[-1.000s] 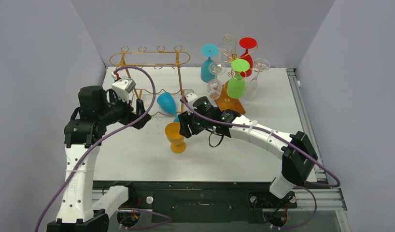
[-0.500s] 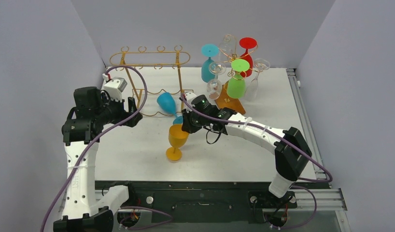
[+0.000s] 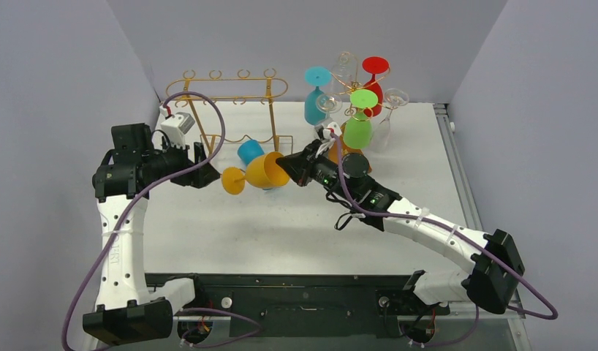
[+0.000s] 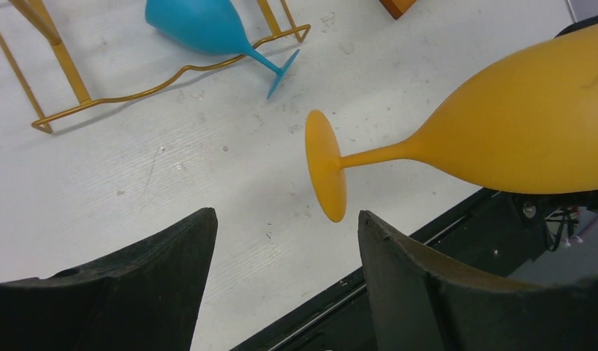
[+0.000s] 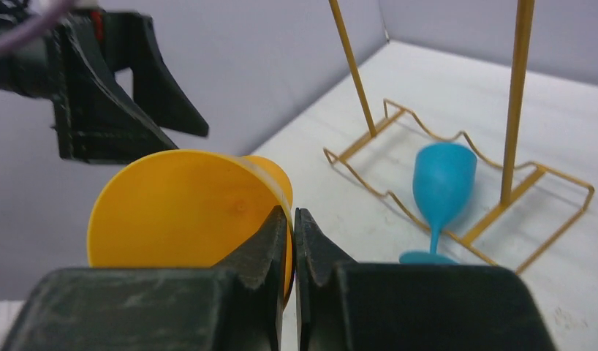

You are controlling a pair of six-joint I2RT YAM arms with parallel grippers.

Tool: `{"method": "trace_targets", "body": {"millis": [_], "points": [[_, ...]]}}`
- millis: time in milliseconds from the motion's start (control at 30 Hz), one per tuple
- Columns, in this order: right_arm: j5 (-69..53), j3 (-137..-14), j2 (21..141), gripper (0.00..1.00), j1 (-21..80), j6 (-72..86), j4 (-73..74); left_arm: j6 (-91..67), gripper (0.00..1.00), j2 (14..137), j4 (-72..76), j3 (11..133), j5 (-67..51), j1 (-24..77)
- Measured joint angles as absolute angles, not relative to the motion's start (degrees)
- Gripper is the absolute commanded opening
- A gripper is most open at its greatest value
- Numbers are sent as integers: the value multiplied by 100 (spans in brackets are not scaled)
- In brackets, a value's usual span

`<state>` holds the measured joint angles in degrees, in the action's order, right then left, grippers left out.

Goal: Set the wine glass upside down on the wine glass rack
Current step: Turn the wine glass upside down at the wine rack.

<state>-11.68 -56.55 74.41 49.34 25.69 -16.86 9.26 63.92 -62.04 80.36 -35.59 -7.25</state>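
Observation:
An orange wine glass (image 3: 265,170) hangs on its side above the table, its foot (image 4: 325,165) pointing left. My right gripper (image 3: 286,167) is shut on the rim of the glass (image 5: 179,212), one finger inside the bowl and one outside. My left gripper (image 3: 208,174) is open just left of the foot, which sits a little ahead of its fingertips (image 4: 287,216) without touching them. The gold wire rack (image 3: 226,88) stands behind at the back left, its top rail bare.
A blue glass (image 3: 250,152) lies on the gold rack's base (image 4: 157,80), also showing in the right wrist view (image 5: 442,179). At the back right, a second stand (image 3: 347,155) carries several coloured and clear glasses hung foot up. Grey walls close in both sides.
The right gripper shut on the orange glass's rim, lifted it off the table and turned it sideways, foot towards the left gripper. The left gripper's jaws narrowed a little.

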Motion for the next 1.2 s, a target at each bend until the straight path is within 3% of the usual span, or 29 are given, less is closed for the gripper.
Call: {"method": "trace_targets", "body": {"millis": [200,333,400,533,667,800,900,1200], "points": [[-891,-5561,7417,0,5083,2943,-2912,871,69,6112,-6184,7815,-4123,-725],[-814,-5559,7417,0,5153,3096,-3310,805,62,5881,-6119,7697,-4405,-725],[-784,-5559,7417,0,5179,3140,-3435,773,51,5839,-6062,7660,-4515,-725],[-777,-5559,7417,0,5266,3218,-3586,690,11,5848,-5905,7625,-4619,-725],[-764,-5557,7437,2,5343,3216,-3638,655,3,5876,-5669,7631,-4685,-714],[-864,-5557,7496,26,5367,3234,-3642,886,0,5996,-5623,7762,-4466,-711],[-1135,-5537,7500,72,5358,3277,-3568,1507,0,6003,-5507,7830,-4051,-727],[-1905,-4486,6720,78,4888,3107,-2639,5325,0,4834,-4751,6984,-3052,-729]]}}
